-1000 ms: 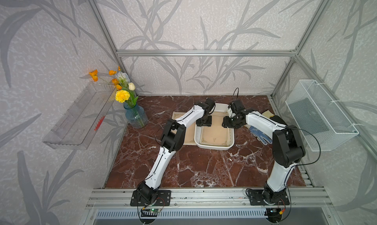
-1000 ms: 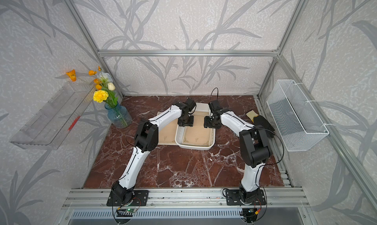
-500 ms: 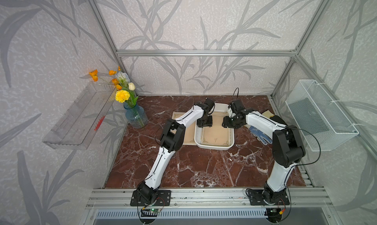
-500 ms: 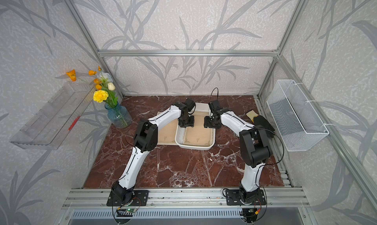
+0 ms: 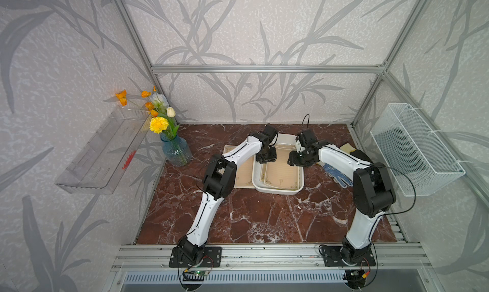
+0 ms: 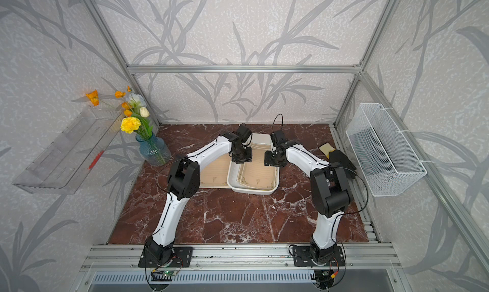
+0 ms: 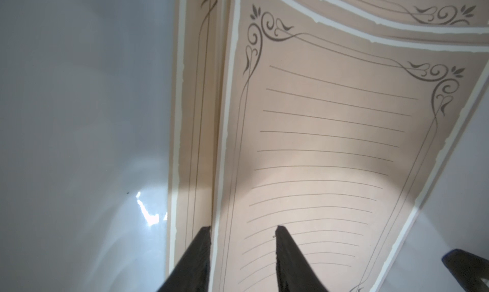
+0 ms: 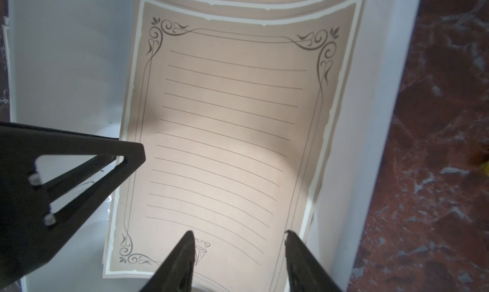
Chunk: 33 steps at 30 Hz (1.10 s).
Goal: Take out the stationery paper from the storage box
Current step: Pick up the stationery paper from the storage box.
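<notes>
The white storage box [image 5: 277,190] [image 6: 250,191] lies on the marble table in both top views, with tan stationery paper [image 5: 283,173] [image 6: 258,174] stacked inside. The top sheet [image 8: 225,118] [image 7: 330,145] bows slightly, and its emblem end is near my right gripper. My left gripper [image 7: 242,227] [image 5: 266,159] is low in the box. Its jaws are apart and straddle the top sheet's long edge, with one tip over a lower sheet [image 7: 195,118]. My right gripper [image 8: 238,233] [image 5: 295,161] is open over the top sheet by the opposite box wall [image 8: 370,118]. Another sheet [image 5: 243,174] lies on the table left of the box.
A blue vase of flowers [image 5: 176,151] stands at the table's left rear. A clear shelf [image 5: 100,155] hangs on the left wall and a white wire basket [image 5: 415,150] on the right. Work gloves [image 5: 337,171] lie right of the box under my right arm.
</notes>
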Available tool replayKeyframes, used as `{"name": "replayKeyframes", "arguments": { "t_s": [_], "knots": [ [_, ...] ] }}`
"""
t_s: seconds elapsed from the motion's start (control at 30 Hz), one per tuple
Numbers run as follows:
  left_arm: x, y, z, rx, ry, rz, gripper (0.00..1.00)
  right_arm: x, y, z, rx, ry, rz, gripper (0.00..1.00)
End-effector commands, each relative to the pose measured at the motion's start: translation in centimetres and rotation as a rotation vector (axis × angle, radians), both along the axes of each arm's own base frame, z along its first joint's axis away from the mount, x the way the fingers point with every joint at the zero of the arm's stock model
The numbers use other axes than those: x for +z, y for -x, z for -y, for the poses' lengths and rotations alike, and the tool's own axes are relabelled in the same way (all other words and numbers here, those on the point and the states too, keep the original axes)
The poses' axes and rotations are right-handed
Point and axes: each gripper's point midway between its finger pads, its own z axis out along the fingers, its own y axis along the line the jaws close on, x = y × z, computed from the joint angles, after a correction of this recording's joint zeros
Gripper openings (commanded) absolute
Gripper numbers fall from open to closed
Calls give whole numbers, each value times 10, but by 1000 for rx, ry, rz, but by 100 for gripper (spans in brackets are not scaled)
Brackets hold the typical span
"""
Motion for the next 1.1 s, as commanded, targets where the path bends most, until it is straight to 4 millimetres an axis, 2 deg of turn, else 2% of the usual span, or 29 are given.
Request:
{"name": "replayKeyframes", "arguments": {
  "t_s": [0.0, 0.13, 0.27, 0.33, 0.43, 0.57, 0.77, 0.9, 1.07],
  "knots": [
    [27, -2, 10, 7, 86, 34, 33, 4, 1, -3, 4, -4, 3, 55],
    [35, 0, 16, 9, 131, 27, 31, 7, 0, -3, 6, -6, 5, 55],
    [39, 2, 26, 5, 202, 7, 23, 12, 0, -7, 9, -31, 11, 54],
    [40, 3, 30, 10, 231, -7, 19, 14, 2, -12, 25, -49, 12, 54],
    [40, 2, 30, 25, 246, -14, 19, 19, 7, -24, 58, -74, 15, 54],
    [39, 2, 31, 36, 262, -22, 18, 28, 22, -44, 108, -112, 28, 56],
    [38, 0, 32, 50, 285, -29, 19, 36, 56, -70, 177, -108, 58, 59],
    [35, -1, 32, 55, 285, -34, 19, 40, 73, -74, 203, -58, 98, 59],
    [34, 0, 30, 57, 281, -37, 19, 33, 86, -81, 252, -12, 97, 60]
  ]
}}
